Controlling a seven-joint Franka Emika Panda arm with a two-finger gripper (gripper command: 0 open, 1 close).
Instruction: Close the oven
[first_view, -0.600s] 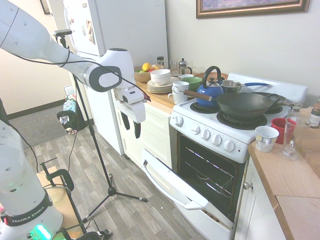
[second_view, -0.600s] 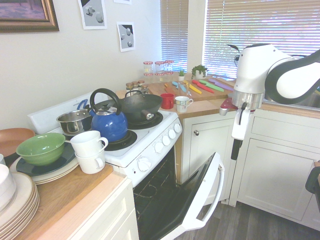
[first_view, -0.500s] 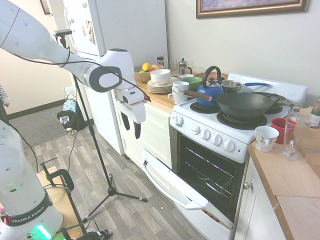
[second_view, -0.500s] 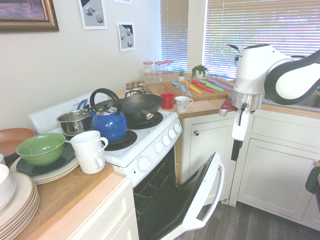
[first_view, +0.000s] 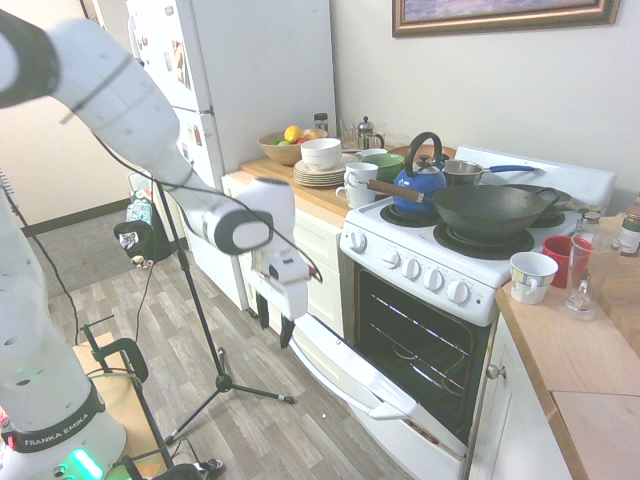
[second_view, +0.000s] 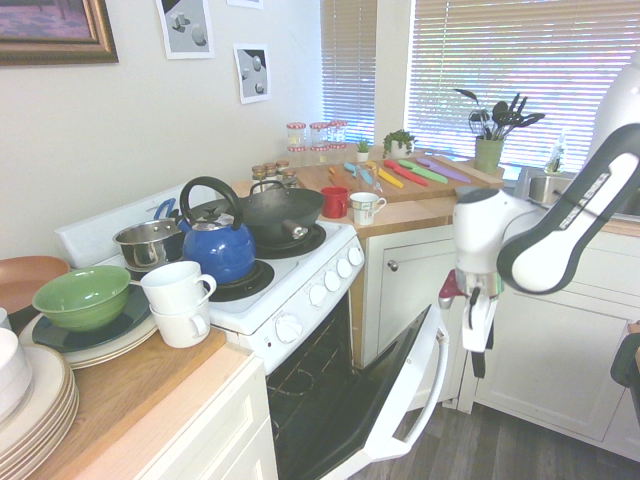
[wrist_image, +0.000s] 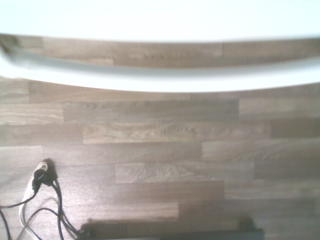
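The oven (first_view: 440, 272) is a white range with round knobs, and its dark cavity (first_view: 420, 345) with wire racks is exposed. Its white door (first_view: 350, 385) hangs partly open, tilted outward, with the bar handle (first_view: 345, 368) along its top edge. My gripper (first_view: 274, 325) points down at the handle's near end, just off the door's corner, open and holding nothing. From the other side my gripper (second_view: 478, 352) hangs just beyond the door's (second_view: 400, 400) handle (second_view: 437, 375). The wrist view shows the handle (wrist_image: 160, 77) as a blurred white bar over wooden floor (wrist_image: 160, 150).
A blue kettle (first_view: 420, 182), a black wok (first_view: 490, 210) and a steel pot (first_view: 462, 172) stand on the burners. Plates, cups and a green bowl (first_view: 384, 163) fill the counter beside the white refrigerator (first_view: 250, 60). White cabinets (second_view: 560, 340) stand behind my gripper. Cables (wrist_image: 40, 200) lie on the floor.
My gripper has dropped from counter height to the level of the door's handle and moved closer to the oven. The door has not moved.
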